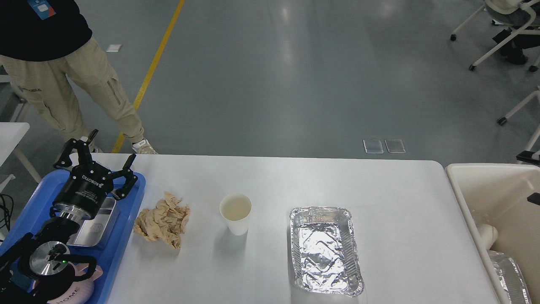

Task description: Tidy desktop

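Observation:
The white desktop (295,181) carries a crumpled brown paper (162,219), an upright white paper cup (235,213) and an empty foil tray (325,249), from left to right. My left gripper (111,146) is open and empty. It hovers over the blue tray (126,236) at the desktop's left end, left of the brown paper. Two small black parts (532,157) at the right edge, over the beige bin, seem to belong to my right gripper. Its fingers cannot be made out.
A metal box (95,221) and a pink item (69,291) lie in the blue tray. A beige bin (493,185) stands at the right, holding a foil tray (510,274) and a white cup (487,232). A person (63,76) stands beyond the left corner. A small white table corner (12,131) is at far left.

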